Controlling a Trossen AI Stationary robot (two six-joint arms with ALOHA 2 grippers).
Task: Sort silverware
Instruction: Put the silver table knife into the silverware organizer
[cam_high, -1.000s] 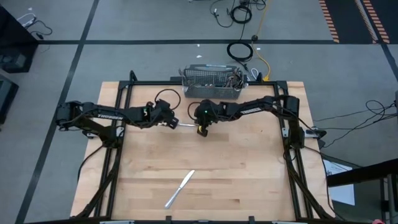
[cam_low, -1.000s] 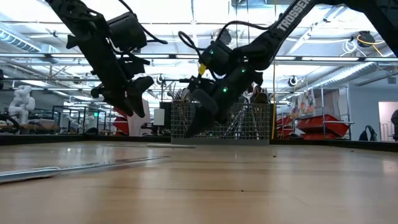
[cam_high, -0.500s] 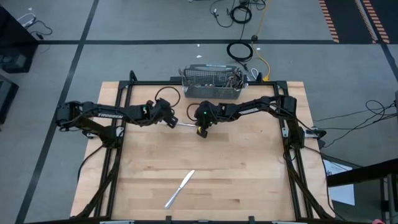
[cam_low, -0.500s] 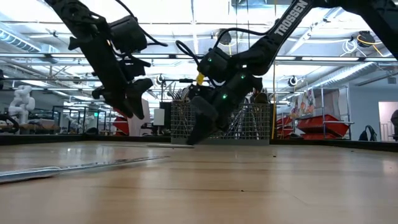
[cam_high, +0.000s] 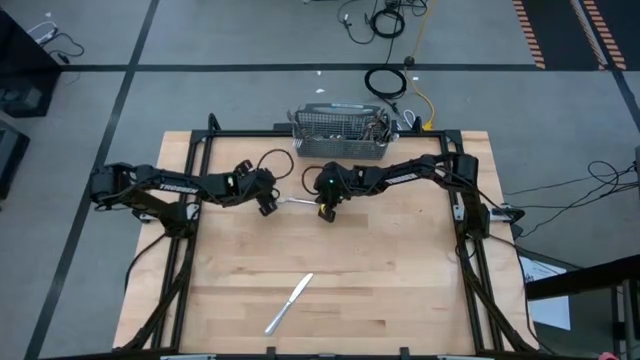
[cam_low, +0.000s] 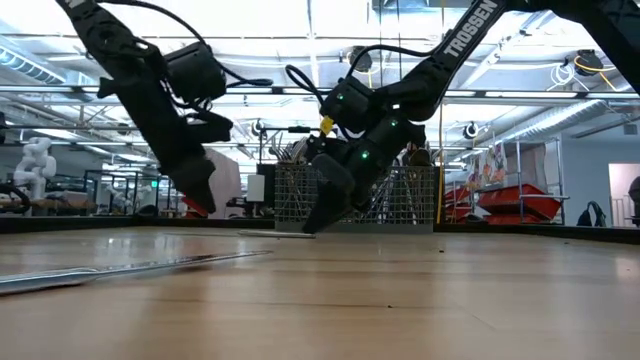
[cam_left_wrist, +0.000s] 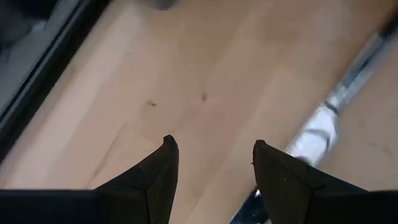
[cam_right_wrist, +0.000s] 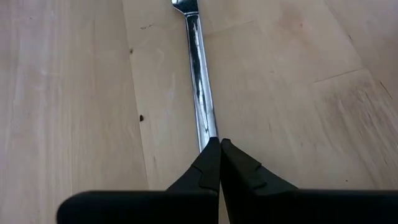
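One piece of silverware (cam_high: 296, 201) lies flat on the wooden table between my two grippers, with its head toward my left gripper. Whether it is a fork or a spoon I cannot tell. In the right wrist view its slim handle (cam_right_wrist: 198, 62) runs away from my right gripper (cam_right_wrist: 219, 144), which is shut at the handle's end. My left gripper (cam_left_wrist: 212, 146) hangs open just above the bare table. The piece's head end (cam_left_wrist: 320, 127) lies outside one of its fingers, not between them. A table knife (cam_high: 289, 304) lies flat near the table's front edge. My right gripper's shut fingertips (cam_right_wrist: 211, 155) rest on the free end of the handle (cam_right_wrist: 206, 130). They come slanting down from the table's right side and point along the handle. The piece stays flat on the table (cam_low: 270, 233). Whether the tips pinch the end or only bear on it does not show.
A grey wire-mesh basket (cam_high: 340, 147) with more silverware in its right end stands at the table's far edge, just behind both grippers. A black frame (cam_high: 195, 170) runs along the table's sides. Bare wood lies between the grippers and the knife.
My left gripper has sunk toward the table and rolled about its own pointing line, staying open. My right gripper, shut throughout, has come down until its tips reach the end of the handle. The silverware piece and the knife have not moved.
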